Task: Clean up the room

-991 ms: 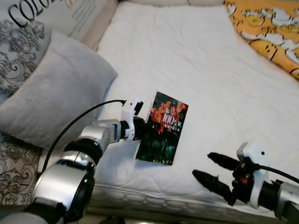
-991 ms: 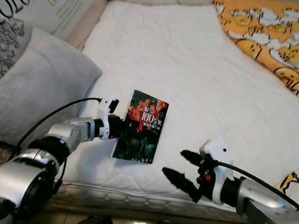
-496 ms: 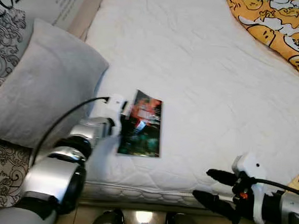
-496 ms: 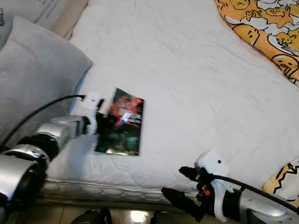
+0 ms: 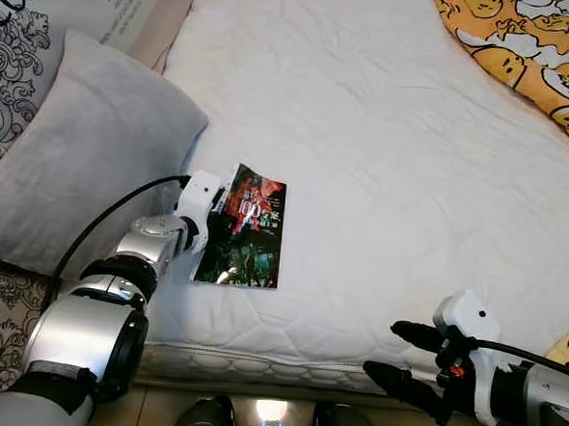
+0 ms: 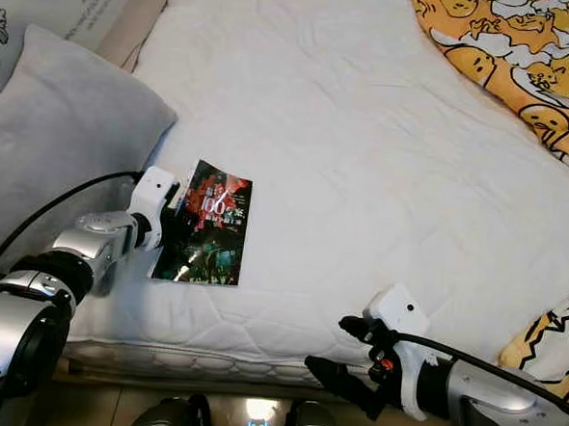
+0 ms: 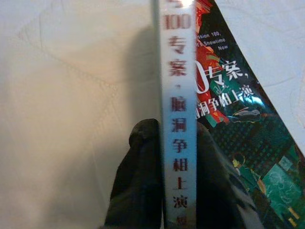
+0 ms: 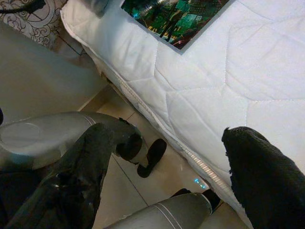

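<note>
The jaws of the left gripper [image 7: 174, 167] are clenched on the spine of a paperback book [image 5: 247, 227], one black finger pressed to each side of the spine, as is seen in the left wrist view. The book is held low over the near left part of the white mattress [image 5: 386, 132], just beside the grey pillow [image 5: 71, 152], its dark red-and-green cover turned up. Whether its far edge rests on the mattress cannot be told.

Compared with a second ago, the book has been drawn closer to the pillow and a little farther from the near edge of the bed, and it is now seen flatter and more squarely; part of that shift is owed to the head camera, which has tilted. The grasp has been kept throughout, so the book is judged to be secured and ready to be carried off the bed.

The jaws of the right gripper [image 5: 401, 355] are spread apart and hold nothing; that gripper is kept at the near edge of the mattress, over the floor. A yellow patterned blanket [image 5: 526, 54] lies at the far right corner.
</note>
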You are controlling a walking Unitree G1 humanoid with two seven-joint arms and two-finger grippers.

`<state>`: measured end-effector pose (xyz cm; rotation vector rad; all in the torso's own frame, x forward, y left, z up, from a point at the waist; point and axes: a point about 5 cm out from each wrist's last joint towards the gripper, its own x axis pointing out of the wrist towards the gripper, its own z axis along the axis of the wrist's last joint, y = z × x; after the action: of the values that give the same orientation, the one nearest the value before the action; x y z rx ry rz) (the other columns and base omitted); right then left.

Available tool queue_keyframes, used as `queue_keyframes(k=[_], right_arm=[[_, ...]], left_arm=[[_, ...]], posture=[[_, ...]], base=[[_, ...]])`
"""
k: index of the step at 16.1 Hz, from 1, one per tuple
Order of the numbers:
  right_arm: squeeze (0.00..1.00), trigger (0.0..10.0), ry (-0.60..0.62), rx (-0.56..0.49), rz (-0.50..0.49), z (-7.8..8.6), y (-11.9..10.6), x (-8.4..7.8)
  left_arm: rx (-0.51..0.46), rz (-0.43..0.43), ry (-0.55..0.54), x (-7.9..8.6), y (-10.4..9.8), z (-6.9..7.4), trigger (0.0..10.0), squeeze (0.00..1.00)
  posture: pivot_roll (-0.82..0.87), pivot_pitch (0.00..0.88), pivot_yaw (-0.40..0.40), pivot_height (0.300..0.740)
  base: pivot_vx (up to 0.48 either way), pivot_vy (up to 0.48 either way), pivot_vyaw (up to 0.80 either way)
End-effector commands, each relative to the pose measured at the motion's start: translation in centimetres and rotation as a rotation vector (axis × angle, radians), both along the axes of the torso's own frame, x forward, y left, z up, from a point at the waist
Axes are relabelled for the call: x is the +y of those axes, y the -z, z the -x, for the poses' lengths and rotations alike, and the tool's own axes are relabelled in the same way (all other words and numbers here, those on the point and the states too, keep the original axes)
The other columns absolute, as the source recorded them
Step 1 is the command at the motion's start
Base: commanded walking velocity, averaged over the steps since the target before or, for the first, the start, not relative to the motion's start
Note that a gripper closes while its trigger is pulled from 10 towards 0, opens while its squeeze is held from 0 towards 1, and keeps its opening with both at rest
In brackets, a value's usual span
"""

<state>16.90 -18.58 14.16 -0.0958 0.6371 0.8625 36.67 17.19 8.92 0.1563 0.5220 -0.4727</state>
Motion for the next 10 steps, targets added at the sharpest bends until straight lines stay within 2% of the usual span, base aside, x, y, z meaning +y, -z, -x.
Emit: queue_keyframes(k=[1, 7, 10], right_arm=[[0.00, 10.0, -0.005, -0.007, 0.006, 0.4, -0.3, 0.1], [0.00, 10.0, 0.025, -0.014, 0.008, 0.7, -0.2, 0.2], [0.00, 10.0, 0.043, -0.028, 0.021, 0.4, -0.2, -0.1]], left_arm=[[0.003, -0.048, 0.012, 0.2, 0.0, 0.0, 10.0, 1.00], [-0.019, -0.086, -0.003, 0.2, -0.6, -0.4, 10.0, 1.00], [-0.049, -0.146, -0.034, 1.1, -1.0, -0.7, 10.0, 1.00]], posture=[[-0.32, 0.211, 0.045, 0.740], [-0.33, 0.212, 0.069, 0.740], [-0.34, 0.212, 0.076, 0.740]], base=[[0.000, 0.000, 0.00], [0.000, 0.000, 0.00], [0.000, 0.000, 0.00]])
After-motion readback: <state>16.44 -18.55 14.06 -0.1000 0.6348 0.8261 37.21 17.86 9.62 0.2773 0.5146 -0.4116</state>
